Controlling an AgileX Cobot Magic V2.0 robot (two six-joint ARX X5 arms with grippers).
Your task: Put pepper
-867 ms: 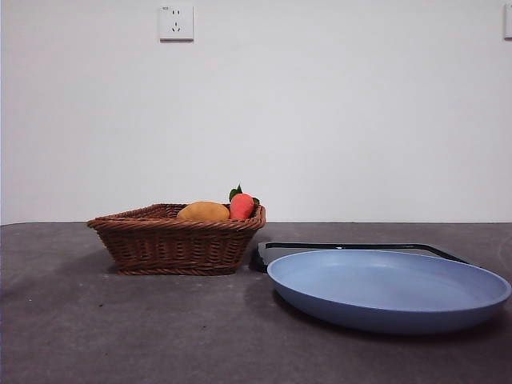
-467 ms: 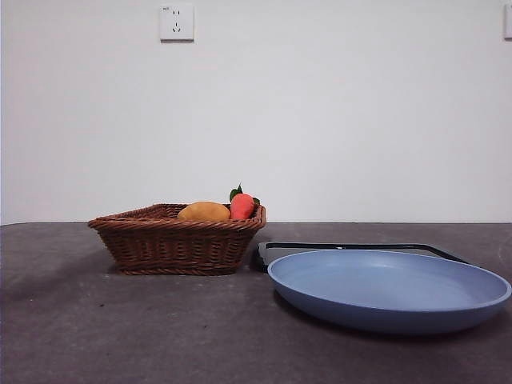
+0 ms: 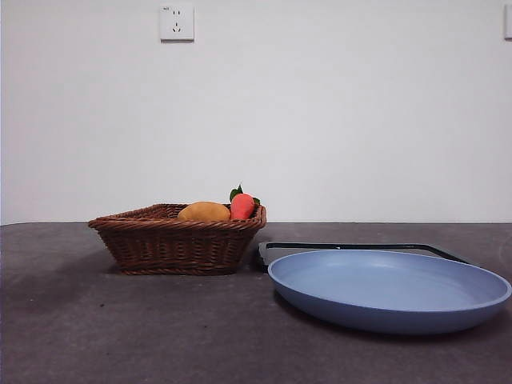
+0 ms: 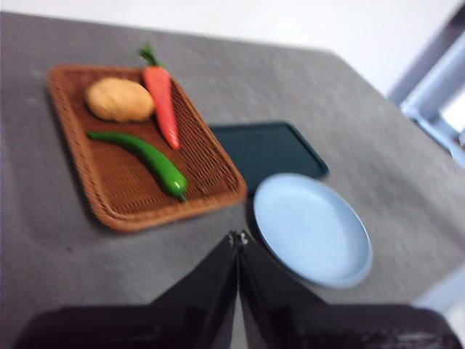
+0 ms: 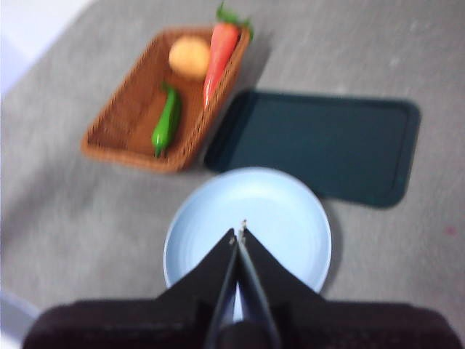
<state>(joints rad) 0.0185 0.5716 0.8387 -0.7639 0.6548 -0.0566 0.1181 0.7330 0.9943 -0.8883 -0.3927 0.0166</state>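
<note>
Pepper: the long green pepper (image 4: pixel 145 155) lay flat inside the brown basket (image 4: pixel 116 203), near the middle of its floor, with nothing touching it from above. In the front view the basket wall hid it.
Basket mates: a yellow-orange round fruit (image 4: pixel 120 99) and a red-orange carrot (image 4: pixel 164 103) with green leaves lay in the same basket, beside the pepper but apart from it.
Blue plate: the blue plate (image 3: pixel 390 290) sat on the gray tabletop (image 3: pixel 120 328) just beside the basket, with nothing on it.
Dark tray: a flat dark tray (image 5: pixel 320 145) lay right behind the plate and next to the basket. Nothing was on it.
Left hand: the left hand (image 4: pixel 238 238) hung high over the tabletop, well away from the basket, and its two black jaws were pressed together with nothing between them.
Right hand: the right hand (image 5: pixel 239 234) hung high on the near side of the blue plate, its jaws together too, holding nothing.
Wall: a white wall with a socket (image 3: pixel 176 22) stood behind the tabletop.
</note>
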